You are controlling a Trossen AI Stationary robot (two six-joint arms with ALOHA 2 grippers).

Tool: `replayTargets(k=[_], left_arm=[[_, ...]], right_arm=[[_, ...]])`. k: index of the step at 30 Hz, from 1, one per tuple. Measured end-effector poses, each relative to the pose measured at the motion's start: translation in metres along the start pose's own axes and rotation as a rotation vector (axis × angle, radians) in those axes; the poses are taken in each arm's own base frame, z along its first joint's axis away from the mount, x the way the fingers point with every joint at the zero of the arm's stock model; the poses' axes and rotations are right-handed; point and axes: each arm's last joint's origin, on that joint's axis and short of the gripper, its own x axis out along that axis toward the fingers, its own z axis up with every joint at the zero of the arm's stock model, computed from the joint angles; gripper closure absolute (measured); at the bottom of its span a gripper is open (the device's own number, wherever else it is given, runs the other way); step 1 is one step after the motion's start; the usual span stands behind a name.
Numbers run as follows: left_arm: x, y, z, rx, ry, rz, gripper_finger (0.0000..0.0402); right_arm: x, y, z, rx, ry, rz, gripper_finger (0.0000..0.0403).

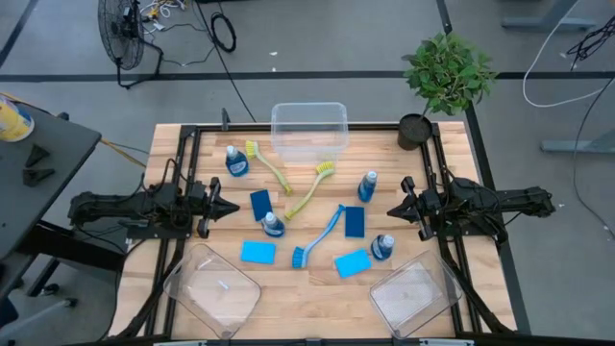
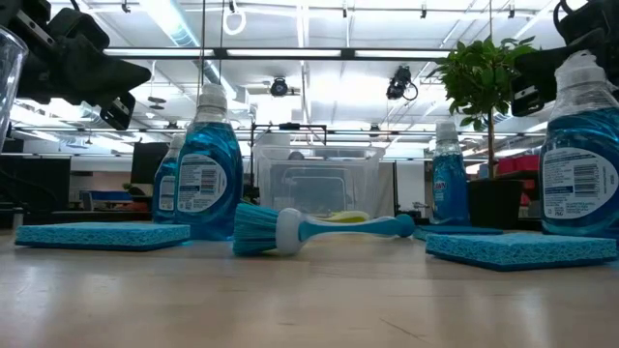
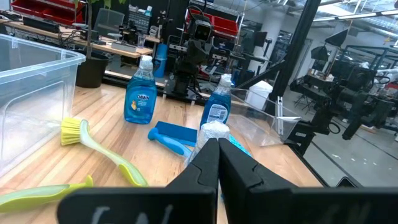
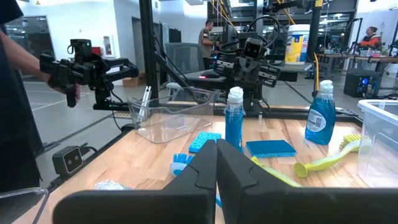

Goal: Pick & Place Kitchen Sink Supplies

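Both grippers, left (image 1: 233, 206) and right (image 1: 392, 210), are shut, empty; only the overhead view shows all four sponges, lower centre.

brushes (image 1: 306, 197) mid-table, bottles (image 1: 272, 225) and sponges (image 1: 258, 252) around

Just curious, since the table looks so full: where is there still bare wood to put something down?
Bare wood lies between the two near clear bins, and along the table's near edge. The middle is crowded with bottles, sponges and brushes, between the far bin and blue brush.
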Motion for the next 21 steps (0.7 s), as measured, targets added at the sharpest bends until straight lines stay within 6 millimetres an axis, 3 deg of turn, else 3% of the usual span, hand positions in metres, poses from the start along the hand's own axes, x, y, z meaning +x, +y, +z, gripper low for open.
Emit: replayTargets(k=[21], left_arm=[[0.0000, -0.0001, 0.0002, -0.008, -0.001, 0.000, 0.0394]], right_arm=[[0.0000, 0.0000, -0.0001, 0.000, 0.000, -0.001, 0.0394]])
